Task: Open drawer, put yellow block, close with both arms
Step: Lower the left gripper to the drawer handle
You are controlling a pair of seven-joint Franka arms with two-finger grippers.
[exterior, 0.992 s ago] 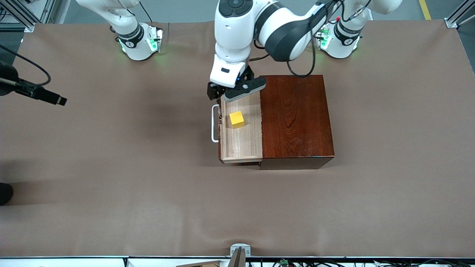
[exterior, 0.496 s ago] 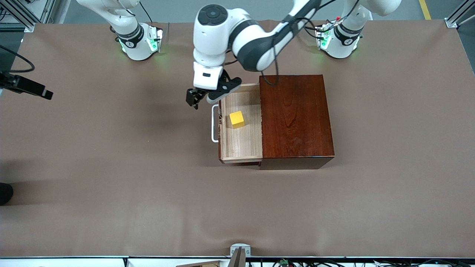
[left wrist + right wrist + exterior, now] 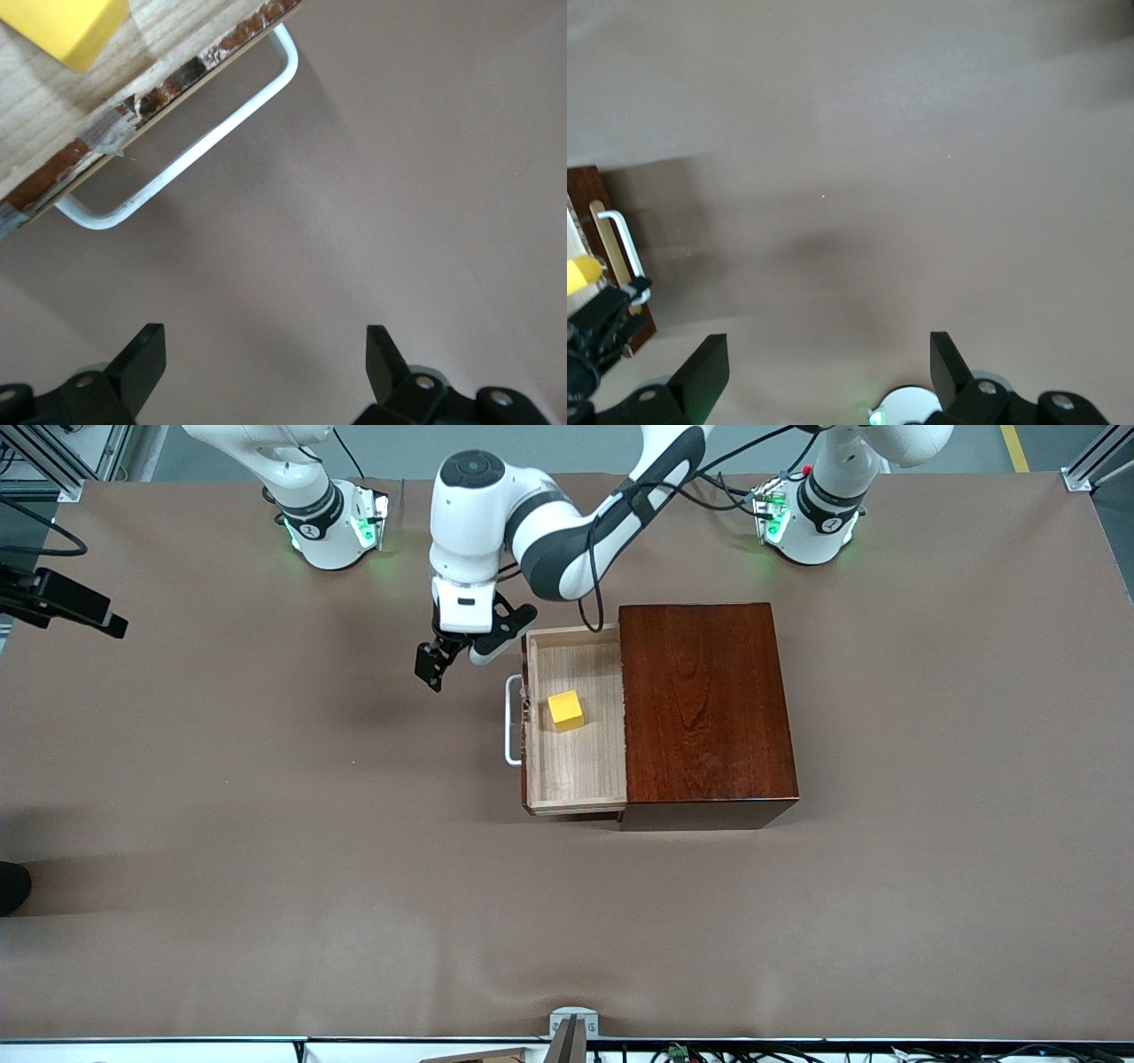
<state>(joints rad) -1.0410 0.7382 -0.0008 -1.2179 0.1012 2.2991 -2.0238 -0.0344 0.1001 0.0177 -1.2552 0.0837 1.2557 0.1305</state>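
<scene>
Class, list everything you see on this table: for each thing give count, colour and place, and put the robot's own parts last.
box: one, reddish-brown, on the table toward the left arm's end.
drawer: one, light wood, pulled out of the box.
handle: one, white, on the drawer's front.
block: one, yellow, in the drawer.
table: one, brown cover.
left claw: one, black, open, over bare table beside the drawer's front.
right claw: one, black, open, over bare table at the right arm's end; that arm waits.

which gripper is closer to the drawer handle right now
The left gripper, open over bare table just off the white handle. The right gripper, also open, is over the table's right-arm end.
</scene>
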